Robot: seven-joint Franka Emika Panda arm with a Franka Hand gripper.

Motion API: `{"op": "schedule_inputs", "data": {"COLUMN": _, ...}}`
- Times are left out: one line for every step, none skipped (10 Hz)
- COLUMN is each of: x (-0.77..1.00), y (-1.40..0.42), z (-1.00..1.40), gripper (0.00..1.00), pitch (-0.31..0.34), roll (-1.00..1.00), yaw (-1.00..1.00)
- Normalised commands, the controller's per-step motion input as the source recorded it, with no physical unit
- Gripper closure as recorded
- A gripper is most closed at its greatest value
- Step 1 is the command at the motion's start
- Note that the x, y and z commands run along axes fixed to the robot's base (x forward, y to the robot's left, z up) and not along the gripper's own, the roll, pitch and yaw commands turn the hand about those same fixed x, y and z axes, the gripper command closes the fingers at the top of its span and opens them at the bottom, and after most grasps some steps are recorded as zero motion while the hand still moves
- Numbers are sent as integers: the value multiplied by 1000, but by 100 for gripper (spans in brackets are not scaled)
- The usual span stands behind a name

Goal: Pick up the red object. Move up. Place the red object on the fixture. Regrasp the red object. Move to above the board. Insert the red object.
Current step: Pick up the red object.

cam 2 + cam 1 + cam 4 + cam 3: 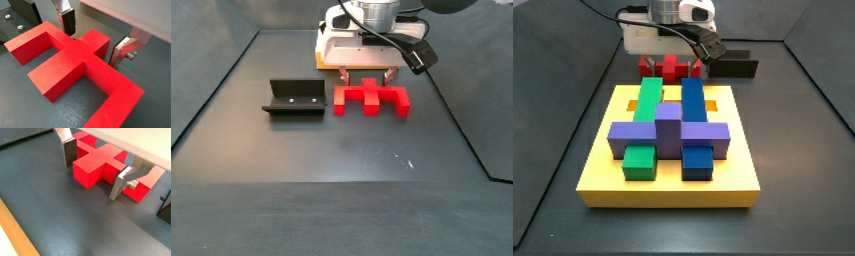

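fingers (123,51) stand spread either side of the red object's (80,62) middle prong, jaws not clamped on it. gripper (93,172) sits low over the piece, which lies flat on the floor beside the fixture (294,98); board (673,175) holds green, blue, purple blocks.

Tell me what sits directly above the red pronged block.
The claw hangs over the bright red plastic pronged block, its silver fingers open either side of the middle prong. Its white body hides the block's rear edge in a side view.
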Motion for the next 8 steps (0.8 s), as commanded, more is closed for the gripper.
{"op": "schedule_inputs", "data": {"x": -29, "y": 0, "z": -111, "gripper": 0, "pitch": -3, "roll": 0, "yaw": 0}}
{"op": "schedule_inputs", "data": {"x": -23, "y": 0, "z": -80, "gripper": 0, "pitch": 0, "roll": 0, "yaw": 0}}
{"op": "schedule_inputs", "data": {"x": -14, "y": 0, "z": -91, "gripper": 0, "pitch": 0, "roll": 0, "yaw": 0}}
{"op": "schedule_inputs", "data": {"x": 0, "y": 0, "z": 0, "gripper": 0, "pitch": 0, "roll": 0, "yaw": 0}}
{"op": "schedule_inputs", "data": {"x": 0, "y": 0, "z": 0, "gripper": 100, "pitch": 0, "roll": 0, "yaw": 0}}
{"op": "schedule_inputs", "data": {"x": 0, "y": 0, "z": 0, "gripper": 100, "pitch": 0, "roll": 0, "yaw": 0}}
{"op": "schedule_inputs", "data": {"x": 0, "y": 0, "z": 0, "gripper": 100, "pitch": 0, "roll": 0, "yaw": 0}}
{"op": "schedule_inputs", "data": {"x": 0, "y": 0, "z": 0, "gripper": 100, "pitch": 0, "roll": 0, "yaw": 0}}
